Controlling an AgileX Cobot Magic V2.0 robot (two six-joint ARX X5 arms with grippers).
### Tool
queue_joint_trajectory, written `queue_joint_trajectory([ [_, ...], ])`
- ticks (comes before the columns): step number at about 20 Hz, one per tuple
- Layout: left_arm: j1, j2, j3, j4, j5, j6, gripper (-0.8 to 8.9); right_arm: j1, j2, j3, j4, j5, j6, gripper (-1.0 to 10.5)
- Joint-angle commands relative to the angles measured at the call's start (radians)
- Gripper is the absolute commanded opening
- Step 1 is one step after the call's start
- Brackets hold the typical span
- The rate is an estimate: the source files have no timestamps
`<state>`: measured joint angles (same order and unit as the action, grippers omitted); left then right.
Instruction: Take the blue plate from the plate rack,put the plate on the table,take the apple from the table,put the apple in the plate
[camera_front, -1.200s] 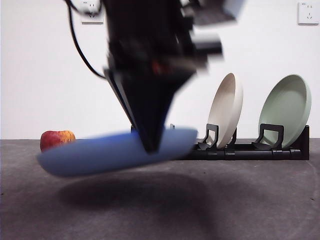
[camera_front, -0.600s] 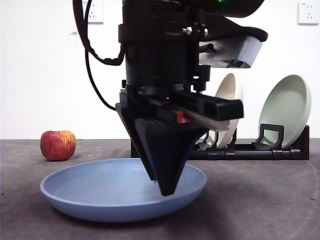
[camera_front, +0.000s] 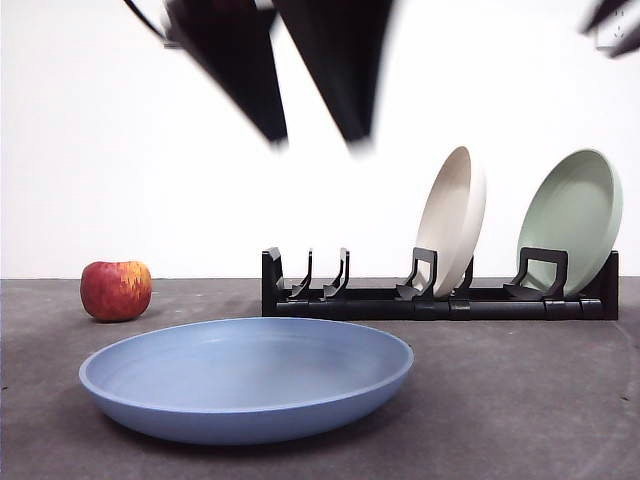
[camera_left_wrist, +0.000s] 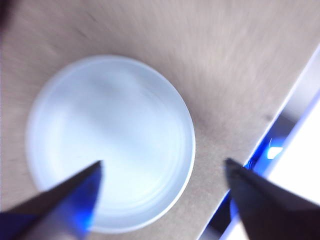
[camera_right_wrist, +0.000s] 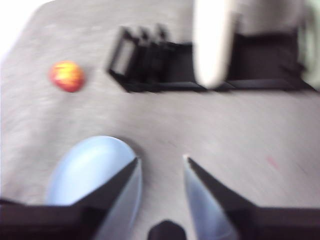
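The blue plate (camera_front: 245, 385) lies flat on the table (camera_front: 520, 400) in front of the plate rack (camera_front: 440, 300). The apple (camera_front: 116, 290) rests on the table behind the plate's left side, apart from it. My left gripper (camera_front: 318, 143) hangs blurred and open high above the plate, holding nothing. Its wrist view looks straight down on the plate (camera_left_wrist: 110, 140) between the spread jaws of the gripper (camera_left_wrist: 163, 164). My right gripper (camera_right_wrist: 161, 159) is open and empty. Its wrist view shows the plate (camera_right_wrist: 90, 167), the apple (camera_right_wrist: 66, 76) and the rack (camera_right_wrist: 165, 65) beyond its jaws.
A beige plate (camera_front: 452, 220) and a pale green plate (camera_front: 570, 220) stand upright in the rack's right slots. The rack's left slots hold nothing. A black tip (camera_front: 610, 20) shows at the top right corner. A white wall stands behind.
The gripper that held the blue plate set it down flat on the table, opened and rose well above it. The apple and rack have not moved.
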<state>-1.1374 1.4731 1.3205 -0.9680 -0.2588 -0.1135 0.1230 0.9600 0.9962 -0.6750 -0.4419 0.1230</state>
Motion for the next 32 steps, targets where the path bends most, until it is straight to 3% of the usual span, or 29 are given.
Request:
queue_joint_trajectory([
  [1, 0.006, -0.120, 0.000, -0.029, -0.039, -0.065, -0.12, 0.120, 0.117, 0.113, 0.050, 0.016, 0.004, 3.4],
  [3, 0.011, -0.224, 0.000, -0.080, -0.076, -0.129, -0.08, 0.232, 0.247, 0.244, 0.061, 0.075, -0.022, 4.8],
  [9, 0.044, -0.486, 0.004, -0.290, -0.245, -0.296, -0.08, 0.501, 0.721, 0.700, 0.060, 0.188, -0.159, 7.4],
  [11, 0.045, -0.557, 0.004, -0.347, -0.300, -0.364, -0.08, 0.553, 0.881, 0.847, 0.061, 0.202, -0.168, 7.4],
  [14, 0.045, -0.650, 0.004, -0.349, -0.301, -0.420, -0.08, 0.610, 1.105, 1.051, 0.057, 0.212, -0.168, 7.4],
  [15, 0.045, -0.669, 0.004, -0.349, -0.290, -0.424, -0.08, 0.623, 1.160, 1.101, 0.061, 0.215, -0.169, 7.4],
  [17, 0.045, -0.709, 0.004, -0.350, -0.280, -0.430, -0.08, 0.645, 1.264, 1.192, 0.086, 0.244, -0.170, 8.6],
  [20, 0.045, -0.755, 0.004, -0.351, -0.276, -0.428, -0.08, 0.673, 1.383, 1.295, 0.114, 0.344, -0.176, 10.2],
  [32, 0.046, -0.781, 0.004, -0.351, -0.300, -0.346, -0.08, 0.686, 1.542, 1.323, 0.353, 0.357, -0.132, 10.2],
])
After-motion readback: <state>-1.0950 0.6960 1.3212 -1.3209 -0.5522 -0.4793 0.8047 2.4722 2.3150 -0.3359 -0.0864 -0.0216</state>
